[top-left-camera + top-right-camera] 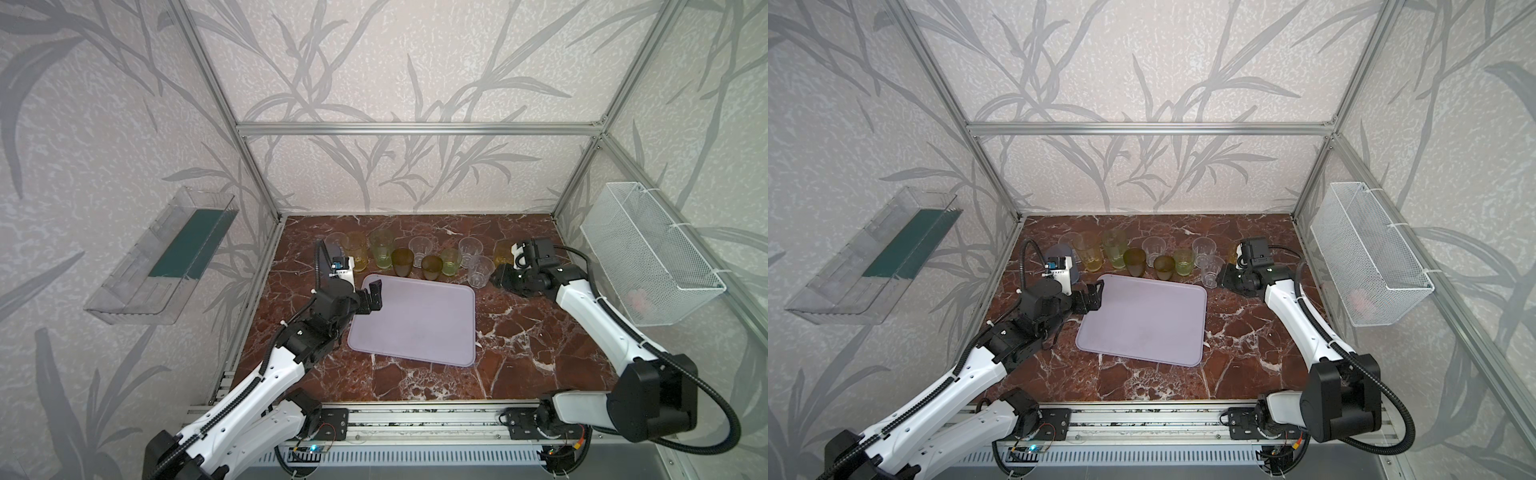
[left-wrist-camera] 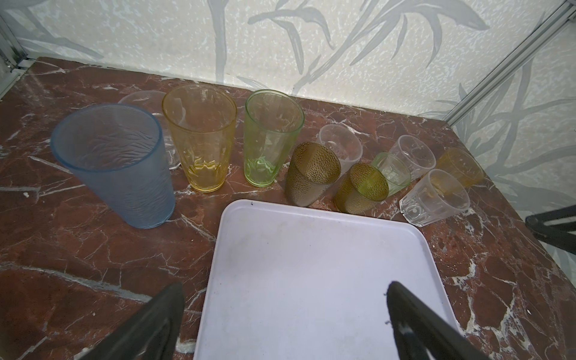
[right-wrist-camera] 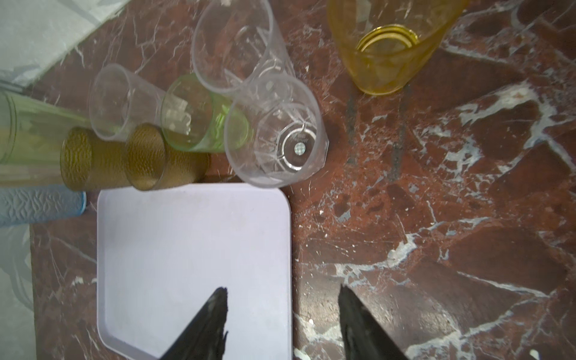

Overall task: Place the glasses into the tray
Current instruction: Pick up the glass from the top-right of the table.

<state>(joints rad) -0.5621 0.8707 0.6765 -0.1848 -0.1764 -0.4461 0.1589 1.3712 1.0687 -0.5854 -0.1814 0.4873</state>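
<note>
Your marble table (image 1: 519, 353) carries the lavender tray (image 1: 415, 324). The glasses (image 1: 402, 262) stand on the table just behind the tray. Left gripper (image 2: 283, 288) hangs spread wide over the tray's corner. Right gripper (image 3: 282, 294), parted and empty, straddles its edge.

Translucent glasses (image 2: 199, 137) (amber ones (image 2: 311, 174) dimpled), matt tray (image 2: 311, 280), glossy marble table (image 2: 78, 249).

Readable text: none is showing in any view.
Clear glass (image 3: 276, 132): a small round moulded stamp is sitting in its base with ringed embossing around it, too fine to read.
Left wrist camera housing (image 1: 347, 274): a small blue patch is showing on it, too small to tell whether it is carrying print.
</note>
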